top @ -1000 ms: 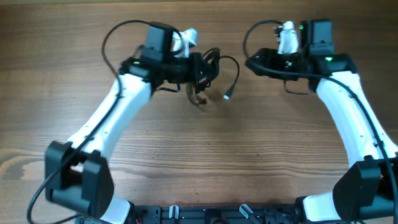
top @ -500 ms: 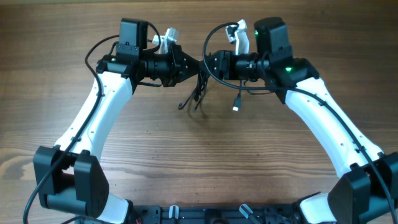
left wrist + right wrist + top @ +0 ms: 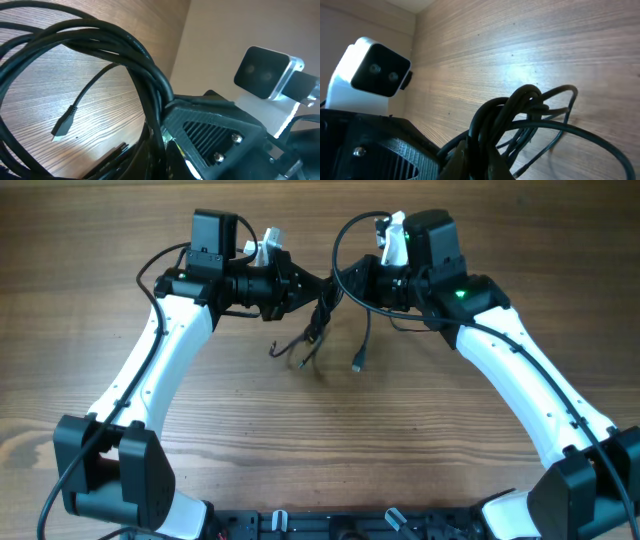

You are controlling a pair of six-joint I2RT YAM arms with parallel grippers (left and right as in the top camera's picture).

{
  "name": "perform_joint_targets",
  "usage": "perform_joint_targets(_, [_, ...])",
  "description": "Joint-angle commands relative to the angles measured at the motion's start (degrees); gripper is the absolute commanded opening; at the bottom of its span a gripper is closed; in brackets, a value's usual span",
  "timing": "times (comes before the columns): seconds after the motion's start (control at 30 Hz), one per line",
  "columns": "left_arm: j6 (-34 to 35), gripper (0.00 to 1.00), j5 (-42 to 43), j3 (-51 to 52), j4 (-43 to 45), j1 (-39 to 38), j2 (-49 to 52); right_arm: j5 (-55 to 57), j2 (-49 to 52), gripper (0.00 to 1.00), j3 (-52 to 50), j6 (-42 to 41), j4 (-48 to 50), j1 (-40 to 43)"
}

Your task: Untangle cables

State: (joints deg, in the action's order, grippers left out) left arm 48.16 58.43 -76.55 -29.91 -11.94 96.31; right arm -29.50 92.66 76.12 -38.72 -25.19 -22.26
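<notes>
At the near edge of the wooden counter (image 3: 320,450) stand the two arm bases, one toward each near corner. From there the left arm (image 3: 160,370) and the right arm (image 3: 530,380) slant inward and away, so that their wrists face each other close to the middle of the far edge.

Between the near edge and the wrists, the loose tails of the cables (image 3: 322,310) hang down toward the wood. Two short dark ends lie left of centre. A longer strand drops to the right of them and ends in a small plug (image 3: 357,365) with a pale tip.

Farther back, the tails gather into one thick black bundle that rises to the point where the two grippers meet. The left gripper (image 3: 312,283) comes at the bundle from the left and the right gripper (image 3: 345,280) from the right, and they are almost touching. The knot of cords sits right between them and is held off the counter.

In the left wrist view, several strands sweep in a wide loop and run down between that gripper's own jaws, which are clamped on them. The right gripper's ribbed black finger presses against the same bundle. In the right wrist view, the cords bunch into a tight hump and run down into its own jaws, which are likewise closed on them.
</notes>
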Motion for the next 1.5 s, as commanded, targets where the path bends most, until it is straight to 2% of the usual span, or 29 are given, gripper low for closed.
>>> perform_joint_targets(0.0, [0.5,0.04,4.2,-0.7,1.7,0.2,-0.9,6.7,0.8,0.04,0.2,1.0,-5.6,-0.4])
perform_joint_targets(0.13, [-0.5,0.04,4.0,-0.7,2.1,2.0,-0.9,19.5,0.8,0.04,0.2,3.1,-15.4,0.9])
perform_joint_targets(0.2, [-8.3,0.04,3.4,-0.7,1.5,4.0,-0.9,18.3,0.8,0.04,0.2,5.5,-16.5,3.8])
perform_joint_targets(0.27, [-13.4,0.04,-6.2,-0.7,-5.6,5.7,-0.9,12.2,0.7,0.04,0.2,8.9,-16.6,6.7])
perform_joint_targets(0.33, [-13.4,0.04,-28.3,-0.7,-16.3,6.3,-0.9,8.1,0.6,0.04,0.2,10.7,-16.8,8.9])
perform_joint_targets(0.4, [-13.4,0.04,-40.2,-0.7,-20.9,6.2,-0.9,3.7,0.5,0.04,0.2,12.8,-16.7,10.3])
perform_joint_targets(0.5, [-13.5,0.04,-47.9,-0.7,-24.7,6.2,-0.9,-6.6,-0.2,0.04,0.2,15.0,-17.1,12.3])
perform_joint_targets(0.63, [-13.4,0.04,-62.9,-0.6,-29.7,6.2,-0.9,-17.8,-3.7,0.04,1.6,14.5,-16.7,20.2])
perform_joint_targets(0.77, [-13.4,0.04,-72.5,-0.6,-33.7,7.0,-0.9,-33.8,-6.1,0.04,3.3,10.3,-13.4,28.8])
perform_joint_targets(0.83, [-13.4,0.04,-70.0,-0.6,-33.8,8.4,-0.9,-27.1,-6.1,0.05,3.3,10.1,-13.9,29.3])
perform_joint_targets(0.87, [-13.4,0.04,-67.9,-0.6,-33.8,9.3,-0.9,-20.0,-6.2,0.05,3.3,9.8,-15.7,29.1])
perform_joint_targets(0.93, [-13.5,0.04,-63.9,-0.6,-33.3,11.4,-0.9,1.7,-6.2,0.05,3.3,8.8,-19.0,26.8])
perform_joint_targets(1.0, [-13.9,0.04,-60.6,-0.7,-32.6,13.0,-1.0,12.3,-6.2,0.05,3.3,8.8,-20.6,23.7])
perform_joint_targets(1.1, [-24.4,0.04,-46.0,-0.7,-30.1,14.6,-1.0,14.5,-6.2,0.05,3.3,12.3,-20.4,16.8])
perform_joint_targets(1.17, [-33.4,0.04,-32.5,-0.7,-27.2,14.6,-1.2,14.5,-5.9,0.05,3.3,15.2,-19.7,11.5])
perform_joint_targets(1.23, [-37.8,0.04,-23.6,-0.7,-25.7,14.6,-1.2,14.4,-5.2,0.05,3.3,15.0,-19.3,7.6])
perform_joint_targets(1.27, [-38.7,0.07,-22.5,-0.7,-25.6,14.6,-1.2,14.4,-4.8,0.05,3.3,14.6,-19.3,6.8])
perform_joint_targets(1.3, [-38.9,0.14,-22.5,-0.7,-25.6,14.6,-1.2,13.9,-4.3,0.04,3.3,14.6,-19.3,5.9])
perform_joint_targets(1.33, [-39.0,0.36,-22.5,-0.7,-25.5,14.6,-1.2,12.1,-3.1,0.04,3.3,14.5,-19.2,4.6])
perform_joint_targets(1.4, [-38.9,0.59,-22.5,-0.6,-24.8,14.4,-1.1,10.5,-1.2,0.05,3.3,12.9,-19.2,3.1])
perform_joint_targets(1.43, [-38.8,0.81,-22.5,-0.6,-24.2,14.0,-1.0,8.9,0.6,0.05,3.3,12.8,-18.5,1.7])
perform_joint_targets(1.47, [-38.8,0.87,-22.5,-0.6,-24.0,13.8,-0.9,8.0,1.9,0.05,3.3,12.5,-17.7,0.6])
